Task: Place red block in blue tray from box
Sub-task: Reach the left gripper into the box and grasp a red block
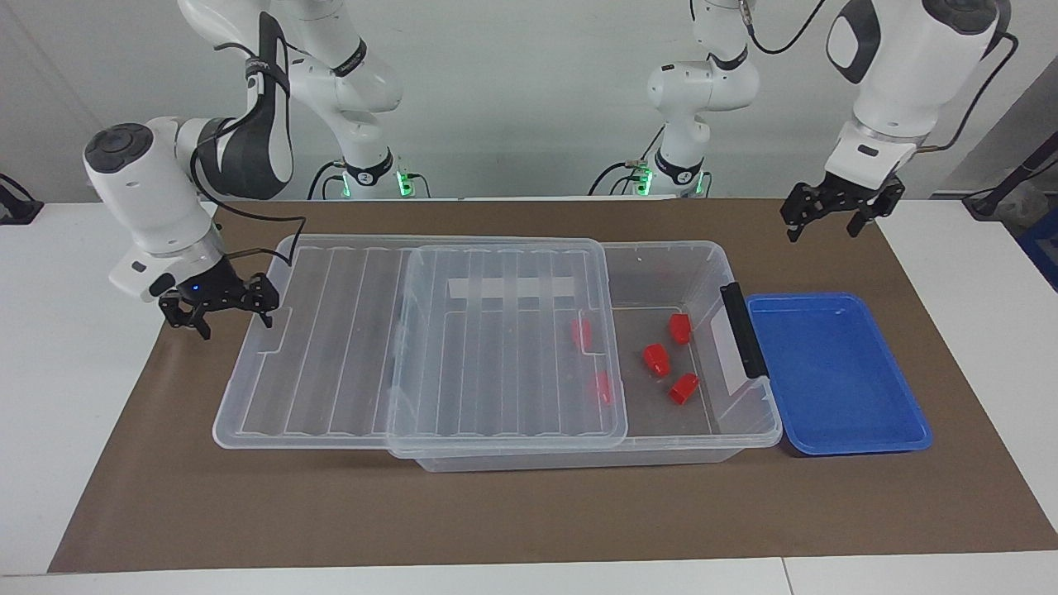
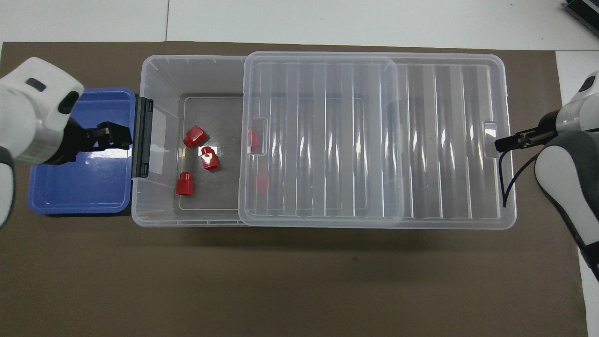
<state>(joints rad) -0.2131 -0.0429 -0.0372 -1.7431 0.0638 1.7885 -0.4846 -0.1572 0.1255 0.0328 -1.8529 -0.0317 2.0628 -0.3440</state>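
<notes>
Tape strip (image 1: 511, 287) on the box (image 1: 711, 264) shows no readable writing; both grippers open.

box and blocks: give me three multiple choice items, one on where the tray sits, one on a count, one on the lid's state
1. Where is the blue tray?
A. on the lid
B. beside the box, at the left arm's end of the table
C. inside the box

2. How many red blocks lie in the uncovered part of the box?
A. three
B. none
C. seven

3. What state is the lid in?
A. fully closed
B. leaning upright against the wall
C. slid partway off, toward the right arm's end

Answers:
1 B, the tray rests on the mat next to the box's black handle.
2 A, three blocks show uncovered; two more show only through the lid.
3 C, the lid overhangs one end and leaves the handle end uncovered.
</notes>
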